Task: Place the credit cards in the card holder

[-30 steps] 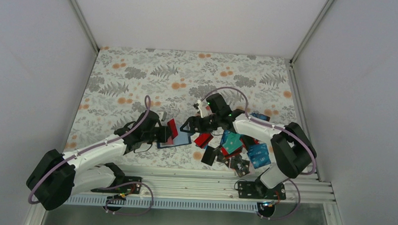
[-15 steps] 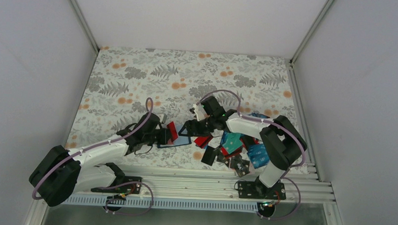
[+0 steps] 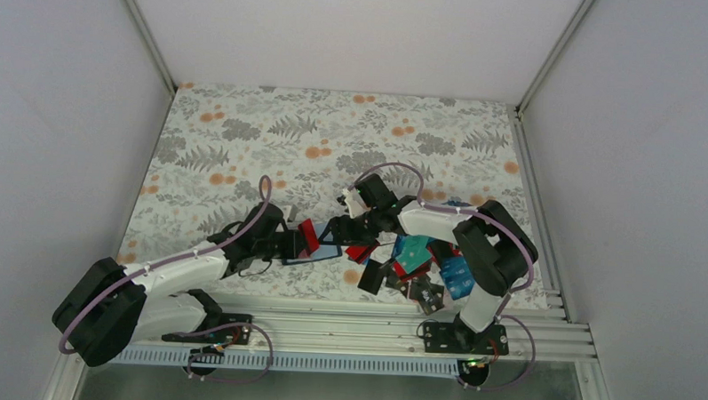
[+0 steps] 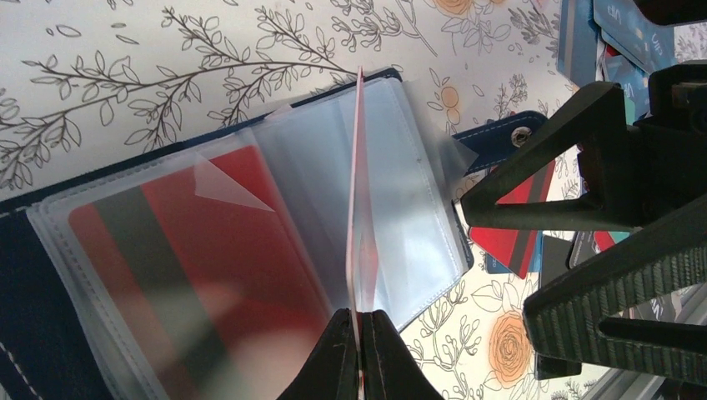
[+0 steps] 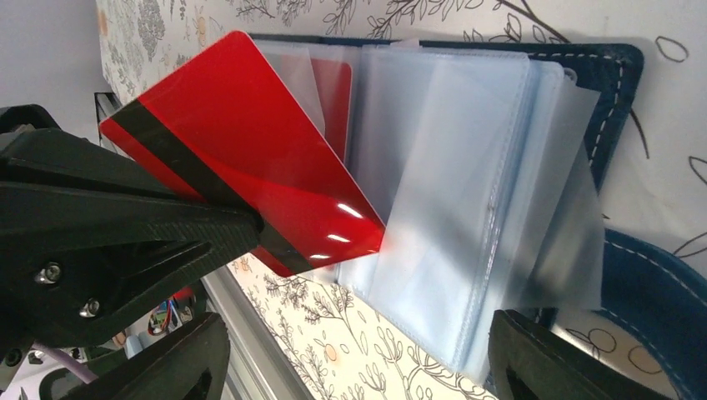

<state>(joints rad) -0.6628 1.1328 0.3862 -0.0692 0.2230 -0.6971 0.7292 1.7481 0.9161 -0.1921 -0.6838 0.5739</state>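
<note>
A bench point(image 3: 246, 143) spread with a grey-fern and orange-flower cloth stands between plain white walls point(image 3: 60, 110) and aluminium frame posts. The dark navy folding card holder point(image 3: 324, 251) lies open near the near edge, left of centre. Its long axis runs left to right, its clear plastic sleeves point(image 4: 400, 192) face up and its clasp tab point(image 4: 500, 137) points right. One sleeve holds a red striped card point(image 4: 183, 250).

The left tool point(image 3: 297, 242) is clamped on a red plastic card with a black stripe point(image 5: 250, 158), stood on edge over the sleeves. The right tool point(image 3: 339, 231) stands wide, just right of the holder, gripping nothing. The loose pile of red, teal, blue and black credit cards point(image 3: 424, 265) lies to the right.
</note>
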